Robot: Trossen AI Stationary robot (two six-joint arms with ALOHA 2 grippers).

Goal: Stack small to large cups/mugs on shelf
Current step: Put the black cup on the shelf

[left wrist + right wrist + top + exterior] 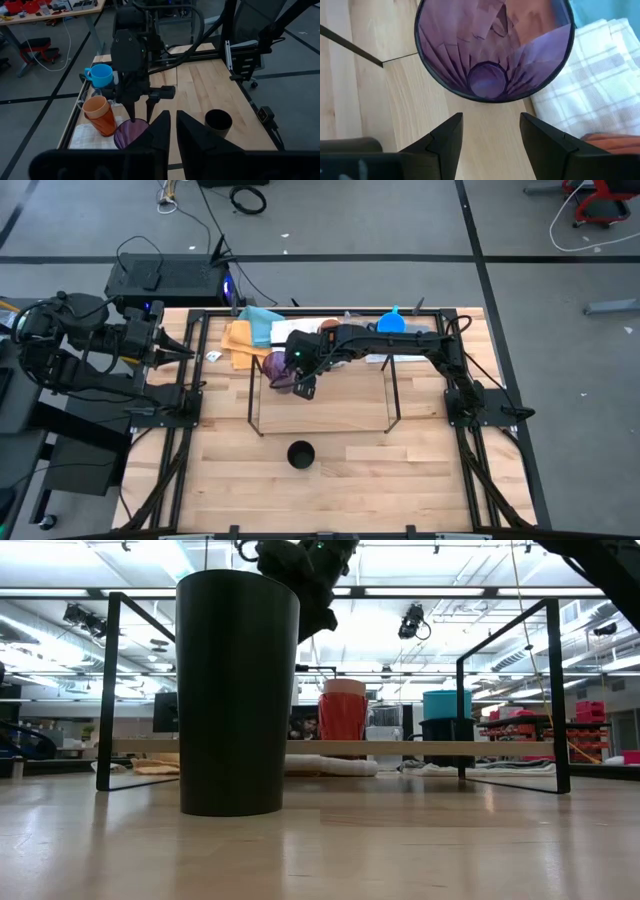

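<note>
Purple ribbed translucent plastic cup (492, 47) stands upright on the light wooden board (340, 480), at the back left corner of the thin black metal rod shelf (325, 395), just beside a white checked cloth (592, 75). The right gripper (487, 137) hovers right beside the purple cup, fingers spread apart and empty, pointing down at the board beside it. A tall black cup (301, 454) stands alone near the table's front, just in front of the shelf. Behind the shelf sit an orange ridged cup (99, 115) and a bright blue handled mug (101, 75). The left gripper (172, 132) waits off the table's left edge, its fingers parted with nothing between them.
</note>
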